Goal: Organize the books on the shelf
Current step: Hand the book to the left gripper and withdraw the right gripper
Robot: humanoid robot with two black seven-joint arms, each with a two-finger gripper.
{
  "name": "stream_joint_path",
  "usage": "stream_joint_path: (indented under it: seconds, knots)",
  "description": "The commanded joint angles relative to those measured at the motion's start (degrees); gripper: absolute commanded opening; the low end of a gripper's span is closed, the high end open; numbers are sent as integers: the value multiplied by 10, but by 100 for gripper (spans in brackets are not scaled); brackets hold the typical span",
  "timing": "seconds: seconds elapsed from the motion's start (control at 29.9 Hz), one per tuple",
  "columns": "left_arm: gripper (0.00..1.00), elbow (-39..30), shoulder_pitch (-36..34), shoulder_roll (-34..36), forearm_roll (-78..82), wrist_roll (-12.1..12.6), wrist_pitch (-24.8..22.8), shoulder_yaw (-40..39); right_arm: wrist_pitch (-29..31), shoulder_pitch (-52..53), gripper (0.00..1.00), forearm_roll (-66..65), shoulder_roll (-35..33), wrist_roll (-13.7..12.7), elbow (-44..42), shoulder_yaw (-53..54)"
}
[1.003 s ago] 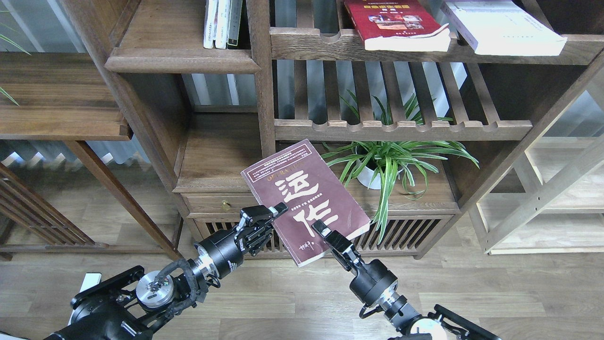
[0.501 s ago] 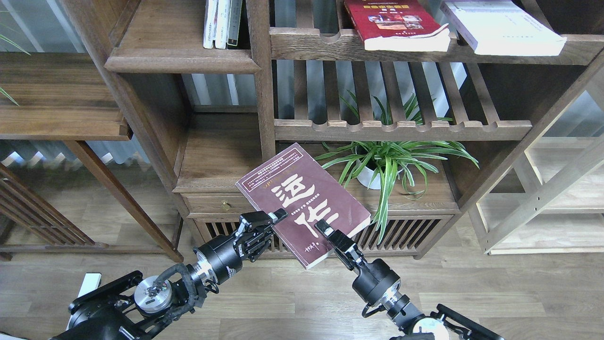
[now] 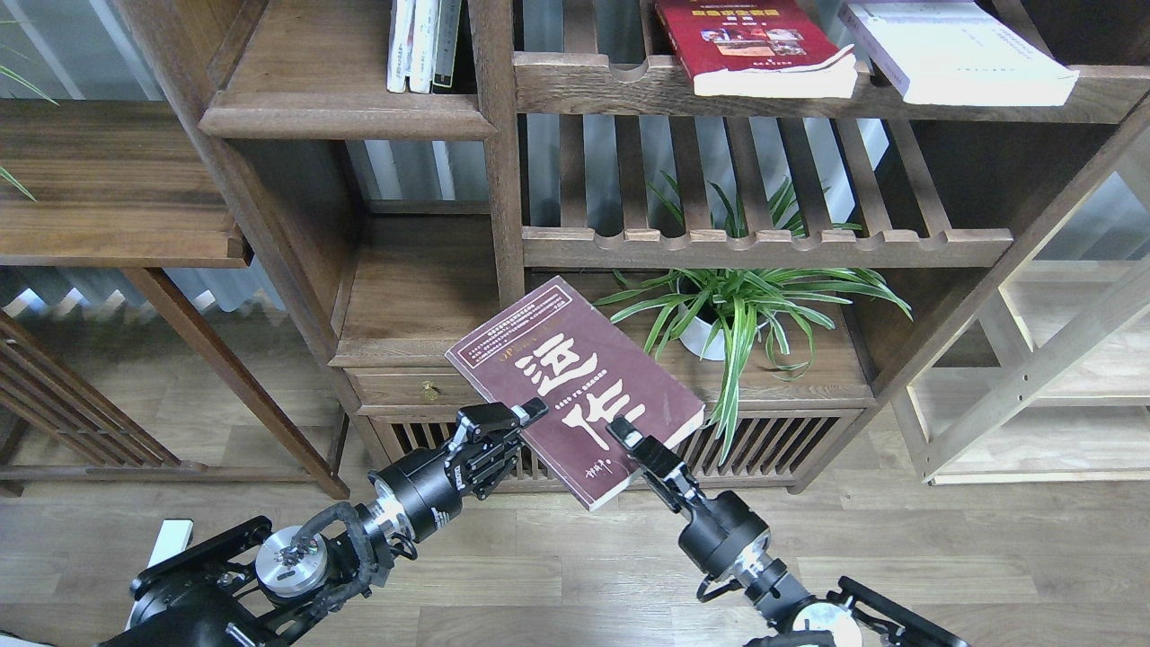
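- Below the slatted shelves, right gripper (image 3: 626, 442) pinches the maroon book (image 3: 575, 388).
- Left gripper (image 3: 523, 415) clamps its edge, grip seemingly firm.
- Corner hold could let it pivot and drop.

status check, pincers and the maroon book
Left pincer and right pincer both clamp the maroon book. Book tilted, off any shelf. Plant close behind.

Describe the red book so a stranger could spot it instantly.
Start at the tall dark bookcase and go to its top slatted shelf on the right. The red book lies flat there, left of the white book. Its bright red cover with photos marks it out from the maroon book held lower down.
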Motion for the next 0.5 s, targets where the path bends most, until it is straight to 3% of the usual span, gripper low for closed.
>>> stream_joint_path:
  seconds: [0.0, 0.2, 0.27, 0.47]
  knots:
    - [5, -2, 3, -1, 1, 0, 0, -2, 0, 3, 68, -1, -7, -1, -4, 1]
    - [4, -3, 4, -1, 2, -1, 0, -2, 0, 4, 88, -2, -17, 0, -24, 4]
    - [4, -5, 3, 0, 2, -1, 0, -2, 0, 4, 98, -2, -22, 0, -42, 10]
    - [4, -49, 16, 40, 2, -4, 0, -5, 0, -1, 99, 6, -27, 6, -116, 53]
